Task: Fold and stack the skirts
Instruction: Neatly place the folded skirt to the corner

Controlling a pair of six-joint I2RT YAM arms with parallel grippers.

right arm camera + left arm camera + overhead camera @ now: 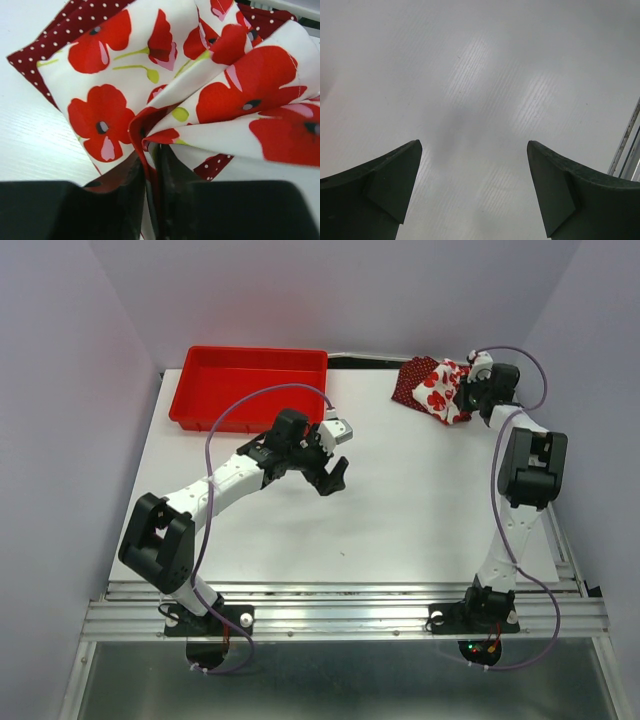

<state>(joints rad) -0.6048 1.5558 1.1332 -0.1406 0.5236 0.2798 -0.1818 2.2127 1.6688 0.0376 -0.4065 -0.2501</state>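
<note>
The white skirt with red flowers [441,393] lies bunched at the table's far right, on top of the dark red polka-dot skirt [411,380]. My right gripper [468,390] is at the pile's right edge. In the right wrist view a gathered fold of the flowered skirt [110,75] is pinched between the nearly closed jaws of that gripper [151,165], and the polka-dot skirt [75,22] shows beneath it. My left gripper [334,474] hovers over the middle of the table, open [475,150] with only bare table between its fingers.
A red plastic tray [250,388] stands at the back left of the white table [400,500]. A metal rail [625,140] runs along the table's edge in the left wrist view. Purple walls close in the sides and back.
</note>
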